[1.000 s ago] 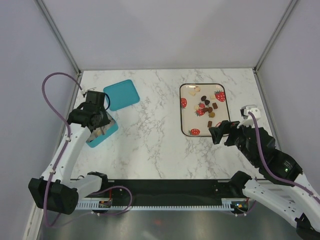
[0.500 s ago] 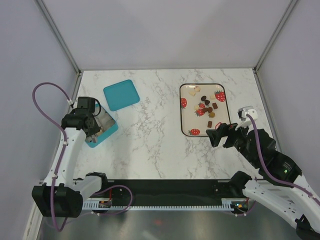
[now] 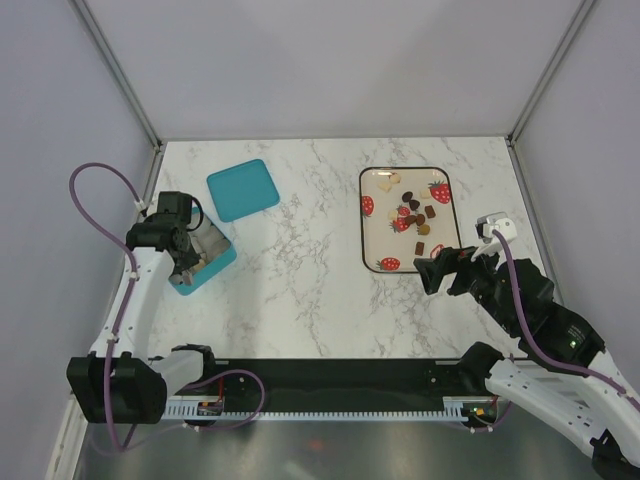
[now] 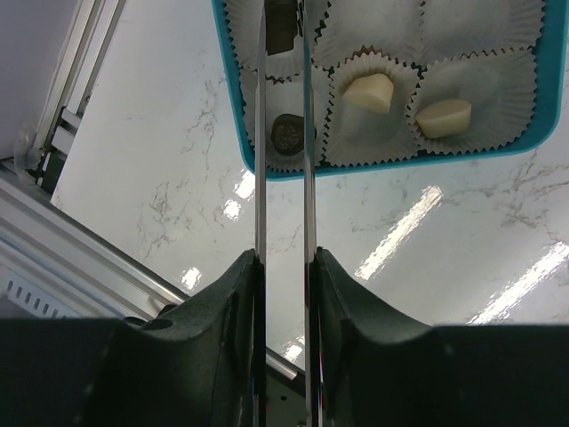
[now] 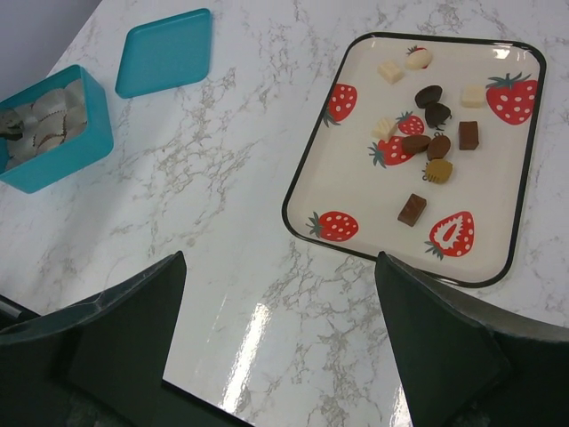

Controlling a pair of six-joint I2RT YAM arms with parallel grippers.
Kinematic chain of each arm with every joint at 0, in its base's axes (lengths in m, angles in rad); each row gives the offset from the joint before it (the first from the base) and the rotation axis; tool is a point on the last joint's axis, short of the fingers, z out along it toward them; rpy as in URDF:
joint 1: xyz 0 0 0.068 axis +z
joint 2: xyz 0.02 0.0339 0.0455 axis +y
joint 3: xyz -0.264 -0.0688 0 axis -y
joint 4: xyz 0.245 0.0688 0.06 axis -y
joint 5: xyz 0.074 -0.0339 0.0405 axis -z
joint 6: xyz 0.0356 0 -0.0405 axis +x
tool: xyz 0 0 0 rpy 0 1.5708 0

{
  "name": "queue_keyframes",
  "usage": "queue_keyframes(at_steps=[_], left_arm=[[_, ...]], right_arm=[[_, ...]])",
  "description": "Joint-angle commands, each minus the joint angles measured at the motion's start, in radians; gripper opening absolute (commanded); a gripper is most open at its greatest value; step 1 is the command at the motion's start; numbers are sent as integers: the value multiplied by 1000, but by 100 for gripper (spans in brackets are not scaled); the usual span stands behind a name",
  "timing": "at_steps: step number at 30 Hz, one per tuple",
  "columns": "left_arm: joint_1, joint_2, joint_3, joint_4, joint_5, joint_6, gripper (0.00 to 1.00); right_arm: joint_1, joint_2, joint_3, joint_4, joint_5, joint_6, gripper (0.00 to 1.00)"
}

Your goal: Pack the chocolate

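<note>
Several chocolate pieces point(image 3: 412, 215), dark, brown and cream, lie on a strawberry-print tray point(image 3: 362, 230); the right wrist view shows the pieces point(image 5: 430, 133) on the tray point(image 5: 302, 178). My right gripper point(image 3: 445, 268) hangs open just in front of the tray's near edge, with nothing between its fingers point(image 5: 280, 258). My left gripper point(image 3: 185, 245) is over a teal box point(image 3: 205, 262), shut on thin silver tongs point(image 4: 260, 178). In the box's paper cups sit two cream pieces point(image 4: 369, 92) and a dark piece point(image 4: 286, 135) between the tong blades. The tong tips run out of frame.
The teal lid point(image 3: 243, 189) lies flat behind the box, towards the table's back left. The box point(image 5: 53, 129) stands close to the left wall rail. Marble tabletop lies between box and tray.
My left arm has swung left over the box with the tongs, then held nearly still. The right gripper has hardly shifted and stays open.
</note>
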Motion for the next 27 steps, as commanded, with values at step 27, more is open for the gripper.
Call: queue_keyframes(at_steps=[27], left_arm=[[6,-24,126,39,16,55,45]], right_arm=[[6,15,13,34,28,-16,96]])
